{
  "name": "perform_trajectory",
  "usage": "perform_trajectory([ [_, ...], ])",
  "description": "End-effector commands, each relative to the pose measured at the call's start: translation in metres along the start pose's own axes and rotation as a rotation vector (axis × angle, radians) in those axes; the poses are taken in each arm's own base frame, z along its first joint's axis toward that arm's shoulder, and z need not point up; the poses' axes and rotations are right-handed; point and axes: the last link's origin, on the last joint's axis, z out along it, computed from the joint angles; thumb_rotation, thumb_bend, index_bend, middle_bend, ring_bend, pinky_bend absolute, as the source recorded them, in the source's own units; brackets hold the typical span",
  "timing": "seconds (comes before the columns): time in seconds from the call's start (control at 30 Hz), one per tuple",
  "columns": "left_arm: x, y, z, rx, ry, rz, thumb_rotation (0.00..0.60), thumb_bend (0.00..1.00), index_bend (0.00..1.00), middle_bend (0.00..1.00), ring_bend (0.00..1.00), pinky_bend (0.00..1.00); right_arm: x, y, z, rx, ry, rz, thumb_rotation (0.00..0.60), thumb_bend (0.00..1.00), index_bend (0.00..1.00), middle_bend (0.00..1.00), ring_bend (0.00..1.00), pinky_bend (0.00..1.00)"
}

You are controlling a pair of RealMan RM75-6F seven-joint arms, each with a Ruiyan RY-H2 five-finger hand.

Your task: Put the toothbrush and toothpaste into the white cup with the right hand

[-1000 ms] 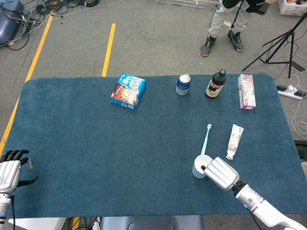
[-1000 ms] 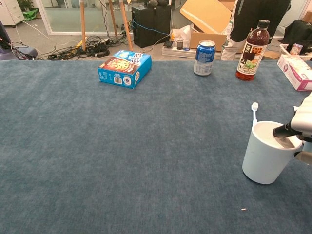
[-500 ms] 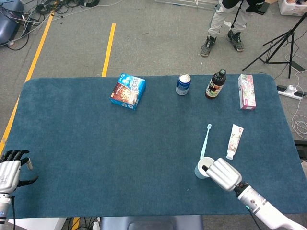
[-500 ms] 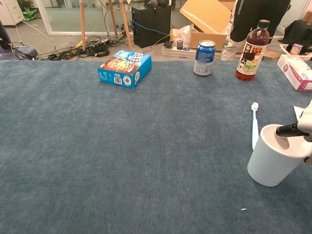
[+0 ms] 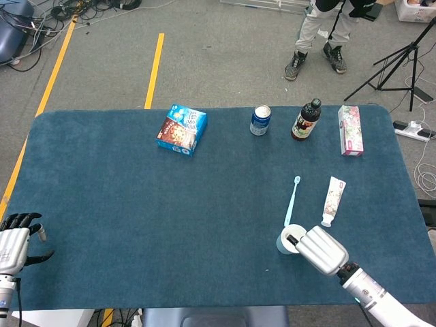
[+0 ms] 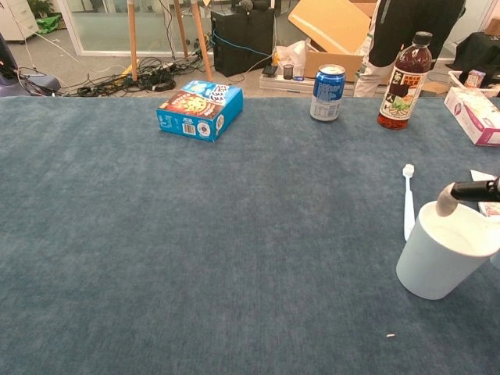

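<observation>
Right hand (image 5: pixel 319 249) gripped the white cup (image 5: pixel 287 240), which leaned away from it.
Beyond the hand, toothbrush (image 5: pixel 293 199) and toothpaste (image 5: pixel 333 200) lay lengthwise, brush head and tube's flat end far, apart.

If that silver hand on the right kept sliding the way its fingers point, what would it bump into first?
Probably the white cup: the right hand points straight at it, a fingertip already at its rim.

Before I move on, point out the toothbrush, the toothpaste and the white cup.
toothbrush (image 5: pixel 293 201), head view, middle of the handle.
toothpaste (image 5: pixel 333 198), head view, middle of the tube.
white cup (image 6: pixel 439 266), chest view, outer wall.
</observation>
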Motion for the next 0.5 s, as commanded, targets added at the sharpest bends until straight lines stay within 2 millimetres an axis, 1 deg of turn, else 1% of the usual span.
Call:
perform_trajectory([
  [0.03, 0.000, 0.000, 0.000, 0.001, -0.001, 0.001, 0.600, 0.00, 0.58, 0.25, 0.18, 0.14, 0.010, 0.002, -0.006, -0.008, 0.031, 0.019, 0.600, 0.14, 0.35, 1.00, 1.00, 1.00],
  [0.3, -0.001, 0.001, -0.001, 0.000, -0.002, 0.003, 0.600, 0.00, 0.58, 0.25, 0.18, 0.14, 0.040, 0.013, -0.021, -0.034, 0.150, 0.089, 0.600, 0.14, 0.35, 1.00, 1.00, 1.00],
  [0.5, -0.001, 0.000, 0.000, 0.003, -0.008, 0.005, 0.600, 0.00, 0.58, 0.25, 0.18, 0.14, 0.055, 0.032, -0.026, -0.076, 0.213, 0.137, 0.600, 0.14, 0.35, 1.00, 1.00, 1.00],
])
